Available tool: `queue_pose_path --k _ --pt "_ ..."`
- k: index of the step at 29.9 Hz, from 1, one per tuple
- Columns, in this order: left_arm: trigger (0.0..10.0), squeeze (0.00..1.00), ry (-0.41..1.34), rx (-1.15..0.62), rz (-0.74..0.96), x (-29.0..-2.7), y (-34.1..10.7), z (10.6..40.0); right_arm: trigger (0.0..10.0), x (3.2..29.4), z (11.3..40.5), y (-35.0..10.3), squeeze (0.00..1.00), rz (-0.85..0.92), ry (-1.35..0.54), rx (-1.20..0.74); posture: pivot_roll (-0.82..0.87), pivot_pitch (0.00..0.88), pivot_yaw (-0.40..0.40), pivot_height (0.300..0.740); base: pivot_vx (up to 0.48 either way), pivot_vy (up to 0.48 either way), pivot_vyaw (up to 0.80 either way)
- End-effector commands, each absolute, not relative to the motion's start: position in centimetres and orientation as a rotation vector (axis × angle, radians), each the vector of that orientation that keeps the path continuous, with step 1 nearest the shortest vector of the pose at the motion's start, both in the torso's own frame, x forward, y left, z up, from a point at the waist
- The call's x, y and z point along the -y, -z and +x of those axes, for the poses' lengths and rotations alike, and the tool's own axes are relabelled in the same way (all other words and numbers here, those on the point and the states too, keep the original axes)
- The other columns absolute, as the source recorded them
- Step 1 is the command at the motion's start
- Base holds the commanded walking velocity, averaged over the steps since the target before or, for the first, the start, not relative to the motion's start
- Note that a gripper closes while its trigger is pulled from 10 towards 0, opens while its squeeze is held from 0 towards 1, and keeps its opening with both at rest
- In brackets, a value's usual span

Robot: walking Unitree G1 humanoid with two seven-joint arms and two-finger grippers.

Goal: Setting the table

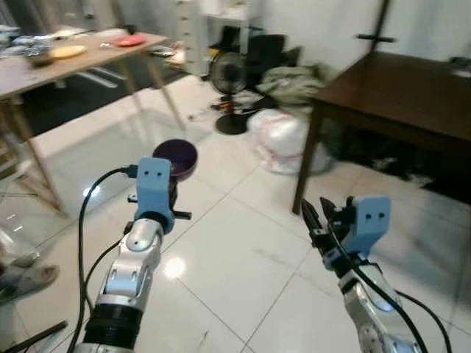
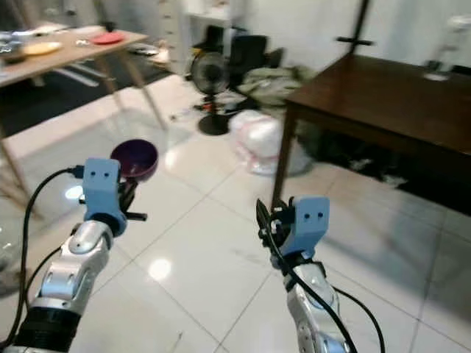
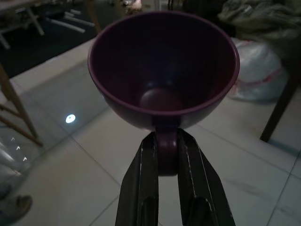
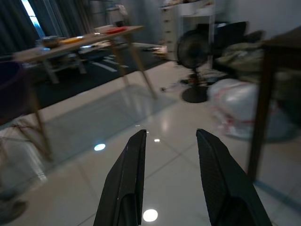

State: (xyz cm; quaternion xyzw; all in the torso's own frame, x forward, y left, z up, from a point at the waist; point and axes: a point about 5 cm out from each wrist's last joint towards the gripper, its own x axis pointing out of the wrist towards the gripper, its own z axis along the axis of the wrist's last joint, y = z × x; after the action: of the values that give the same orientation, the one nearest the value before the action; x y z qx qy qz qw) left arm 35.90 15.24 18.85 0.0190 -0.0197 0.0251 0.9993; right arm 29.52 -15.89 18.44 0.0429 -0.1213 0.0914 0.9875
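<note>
Left end effector (image 3: 165, 155) clamped on purple bowl (image 3: 162, 70) by its rim tab, carried upright over tiled floor (image 1: 243, 257). Dark worktop (image 1: 397, 92) ahead and rightward, nearer right end effector (image 4: 169, 155), open, empty.

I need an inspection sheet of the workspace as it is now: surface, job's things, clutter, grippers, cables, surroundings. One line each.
Surface: glossy white tiled floor with light reflections; dark wooden table ahead on the robot's right.
Job's things: purple bowl, upright, looks empty, held by a tab at its rim.
Clutter: white plastic bag and black floor fan near the dark table's leg.
Grippers: left gripper jaws shut on the bowl's tab; right gripper jaws open, holding nothing.
Cables: black cable looping beside the left arm.
Surroundings: light wooden table far left, carrying dishes; someone's shoe at the left edge.
</note>
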Motion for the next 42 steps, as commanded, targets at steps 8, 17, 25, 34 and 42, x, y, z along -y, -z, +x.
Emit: queue_pose_path --k 8,17,25,34,42 --pt "10.0 0.0 -0.06 0.06 0.052 -15.4 -19.3 36.2 10.0 15.5 29.4 -18.4 0.0 0.083 -0.2 0.242 -0.08 0.05 0.121 0.74 0.48 0.0 0.0" --pt "10.0 0.0 -0.064 0.062 0.05 -15.3 -19.3 36.3 10.0 15.5 29.5 -18.3 0.0 0.075 -0.204 0.241 -0.08 0.049 0.12 0.74 0.48 0.0 0.0" --pt "10.0 0.0 -0.012 0.07 0.056 -15.0 -19.1 35.9 10.0 15.9 29.6 -17.8 0.0 0.071 -0.168 0.214 -0.07 0.048 0.117 0.74 0.48 0.0 0.0" --pt "10.0 0.0 0.169 0.088 0.078 -14.3 -18.0 33.5 10.0 18.0 30.0 -17.3 0.0 0.094 -0.029 0.181 -0.06 0.065 0.106 0.74 0.48 0.0 0.0" --pt "10.0 0.0 0.42 0.085 0.076 -11.8 -16.7 30.1 10.0 18.4 29.8 -17.4 0.0 0.087 -0.021 0.187 -0.05 0.074 0.105 0.74 0.48 0.0 0.0"
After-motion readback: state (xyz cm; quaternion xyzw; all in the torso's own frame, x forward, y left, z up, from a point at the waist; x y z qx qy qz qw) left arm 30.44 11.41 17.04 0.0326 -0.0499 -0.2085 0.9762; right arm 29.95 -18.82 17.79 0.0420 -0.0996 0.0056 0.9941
